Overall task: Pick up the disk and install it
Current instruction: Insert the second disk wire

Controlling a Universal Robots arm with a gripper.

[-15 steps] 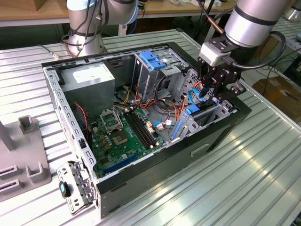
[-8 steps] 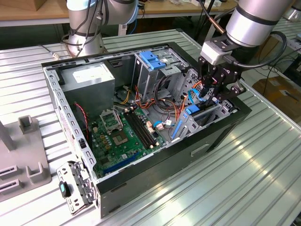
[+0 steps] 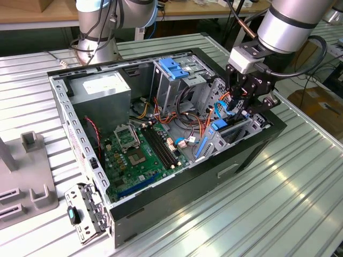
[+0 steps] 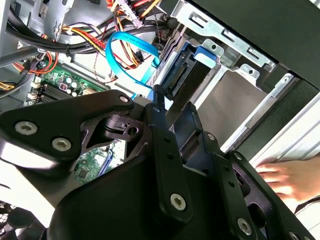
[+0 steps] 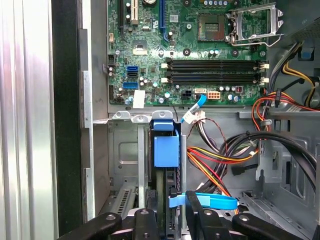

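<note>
now the gripper [image 3: 239, 110] stands over the computer case's [image 3: 236, 160] drive bay at the exterior view's right, its fingers [image 5: 150, 222] closed narrow on the disk [image 5: 165, 150]; the disk sits on edge between them, long axis running down into the bay.

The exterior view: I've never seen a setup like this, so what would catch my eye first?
Most striking is the open computer case lying on a ribbed metal table, its green motherboard exposed. At the exterior view's right, the arm's black gripper reaches into the drive bay, where the blue-railed disk stands on edge in its slot. In the second wrist view, a person's hand rests just outside the case.
</note>
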